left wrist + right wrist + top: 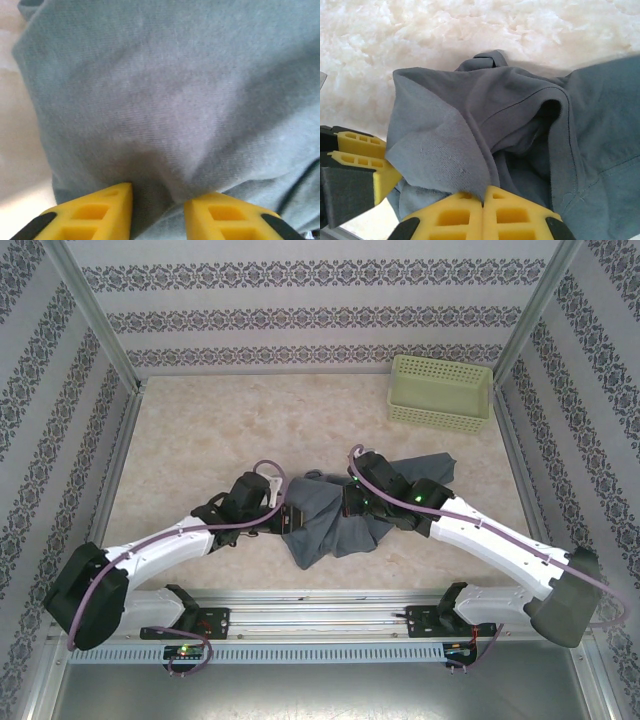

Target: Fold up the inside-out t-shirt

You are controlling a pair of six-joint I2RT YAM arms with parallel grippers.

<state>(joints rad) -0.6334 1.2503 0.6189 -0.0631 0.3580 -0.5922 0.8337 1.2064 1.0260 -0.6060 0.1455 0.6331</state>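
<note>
Left arm reaches in low from lower left. Left gripper [284, 514] is at the cloth's left edge, jaws narrow, closing over a pucker. Inside-out t-shirt [335, 528] lies crumpled mid-frame on the marbled table [220, 435]: soft slate-grey knit, seams exposed. Right arm angles in from lower right, right gripper [483, 196] clamped on a folded edge. Perforated pale-green basket [440, 400] sits upper right.

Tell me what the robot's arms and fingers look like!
Both arms, left and right, are long white tubes with chunky black joints. A purple cable loops along each one, and tiny green lights glow on the right arm. The fingers are bright yellow wedges with square holes and black patches further back.
</note>
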